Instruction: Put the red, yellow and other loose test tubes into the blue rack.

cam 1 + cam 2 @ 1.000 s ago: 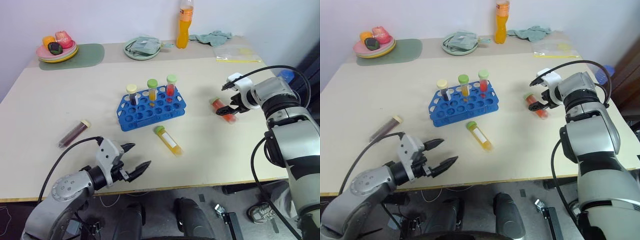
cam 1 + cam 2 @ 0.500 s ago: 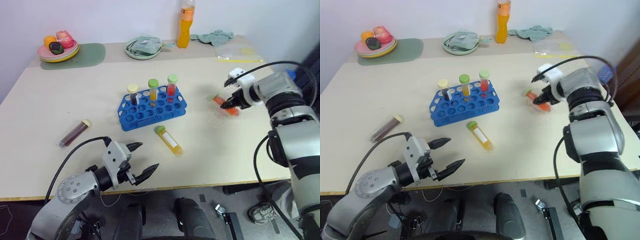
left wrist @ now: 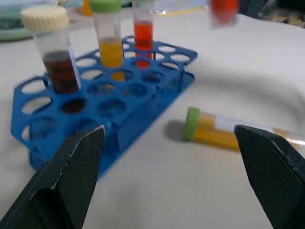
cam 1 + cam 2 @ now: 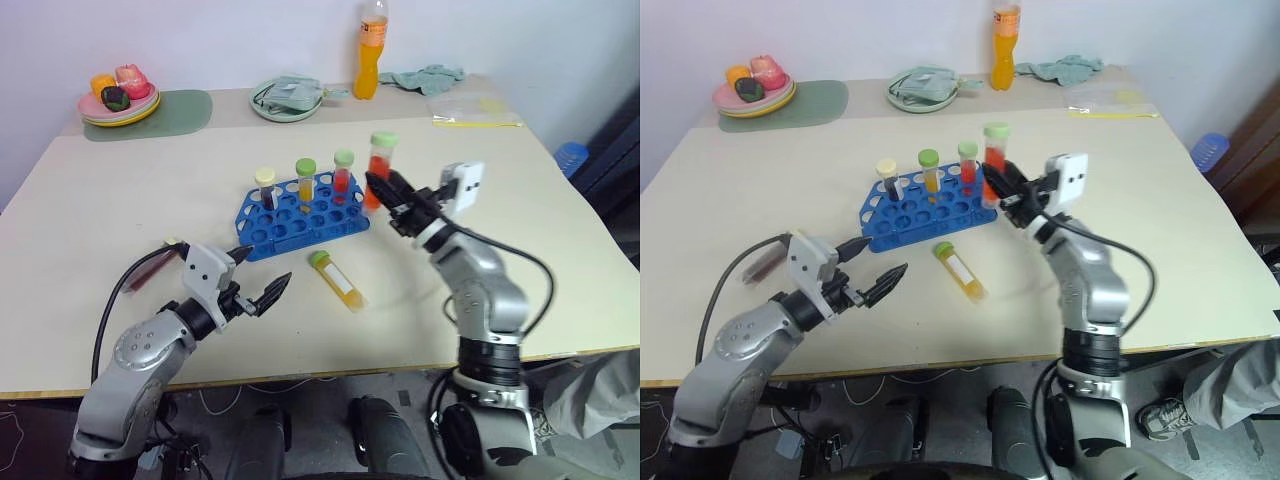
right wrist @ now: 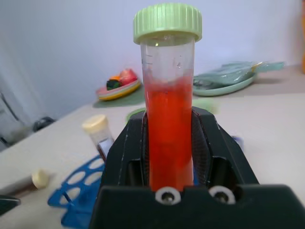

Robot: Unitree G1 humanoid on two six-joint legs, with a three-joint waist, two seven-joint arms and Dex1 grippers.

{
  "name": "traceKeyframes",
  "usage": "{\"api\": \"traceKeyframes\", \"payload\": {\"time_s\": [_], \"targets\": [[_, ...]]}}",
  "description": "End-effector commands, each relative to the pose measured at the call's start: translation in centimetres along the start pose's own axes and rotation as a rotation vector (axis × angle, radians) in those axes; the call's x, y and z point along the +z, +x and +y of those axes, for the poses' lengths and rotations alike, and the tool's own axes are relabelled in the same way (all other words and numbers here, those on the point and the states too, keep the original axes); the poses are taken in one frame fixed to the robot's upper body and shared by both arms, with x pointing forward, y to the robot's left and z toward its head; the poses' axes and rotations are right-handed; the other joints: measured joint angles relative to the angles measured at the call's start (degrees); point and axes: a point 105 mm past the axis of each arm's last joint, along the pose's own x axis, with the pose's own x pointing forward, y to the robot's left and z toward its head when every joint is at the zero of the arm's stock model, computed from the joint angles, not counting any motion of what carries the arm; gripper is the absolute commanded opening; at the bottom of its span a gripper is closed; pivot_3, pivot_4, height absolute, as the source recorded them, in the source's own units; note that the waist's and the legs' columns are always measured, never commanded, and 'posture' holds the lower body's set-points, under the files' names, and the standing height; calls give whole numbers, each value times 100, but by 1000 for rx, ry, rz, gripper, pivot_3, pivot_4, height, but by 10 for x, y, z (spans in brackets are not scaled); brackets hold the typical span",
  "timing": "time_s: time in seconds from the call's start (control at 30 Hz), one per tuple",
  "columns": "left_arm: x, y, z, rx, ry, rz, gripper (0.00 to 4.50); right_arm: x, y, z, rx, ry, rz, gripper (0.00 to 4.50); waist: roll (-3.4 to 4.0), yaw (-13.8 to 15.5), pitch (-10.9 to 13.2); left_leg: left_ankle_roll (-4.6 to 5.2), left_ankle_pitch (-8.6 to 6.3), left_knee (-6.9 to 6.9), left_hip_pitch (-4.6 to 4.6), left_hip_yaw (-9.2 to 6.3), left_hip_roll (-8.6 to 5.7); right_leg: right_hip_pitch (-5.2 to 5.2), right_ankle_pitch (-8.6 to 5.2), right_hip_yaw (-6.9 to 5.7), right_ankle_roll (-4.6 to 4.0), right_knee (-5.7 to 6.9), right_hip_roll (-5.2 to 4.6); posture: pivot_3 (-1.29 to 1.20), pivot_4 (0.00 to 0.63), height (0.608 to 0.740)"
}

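From my head camera, my right tool (image 4: 392,203) is clamped on the clear plastic test tube of red liquid with a green cap (image 4: 379,168), holding it upright in the air just beside the right end of the small bright blue plastic rack with its grid of round holes (image 4: 300,216). Three capped tubes already stand in the rack's back row. The yellow-liquid tube with a green cap (image 4: 337,278) lies on the pale table (image 4: 520,240) just in front of the rack, and the dark maroon tube with a cream cap (image 4: 150,265) lies well apart at the left.

In my left wrist view, my left tool (image 3: 181,167) is spread wide and empty, aimed between the rack and the yellow tube.

In my right wrist view, the red tube sits vertical between the black fingers (image 5: 125,157), gripped low. To do this well, I should keep it plumb, centre its tip over a free hole, lower gently, and release only once it is seated.
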Motion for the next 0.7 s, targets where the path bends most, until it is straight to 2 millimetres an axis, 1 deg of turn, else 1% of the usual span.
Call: {"api": "traceKeyframes", "payload": {"time_s": [0.03, 0.2, 0.43, 0.7], "targets": [[11, 2, 0, -21, 34, -37, 4500, 3, 14, 1, -32, 5, -60, 719, 0, -2, 0, 0, 0, -4, 0, 0, 0, 0, 0, 0, 0, -4, -1, 0, 150, 740], [16, 3, -4, -28, 39, -44, 4500, -12, 28, -5, -73, 47, -45, 719, 1, -16, 0, 0, 0, -11, 0, 0, 1, -4, 0, 0, -1, -5, 1, 0, 150, 740], [15, 2, -7, -24, 31, -43, 4500, -28, 34, -16, -106, 44, -7, 719, 1, -14, 0, 0, 0, -12, 1, 1, 1, -4, 0, 0, -1, -6, 0, 0, 150, 740], [15, 4, -8, -23, 25, -48, 4500, -29, 37, -27, -165, -30, -55, 719, 1, -19, 0, 0, 0, -13, 2, 0, 2, -4, 0, 0, -1, -5, 2, 0, 150, 740]]}}
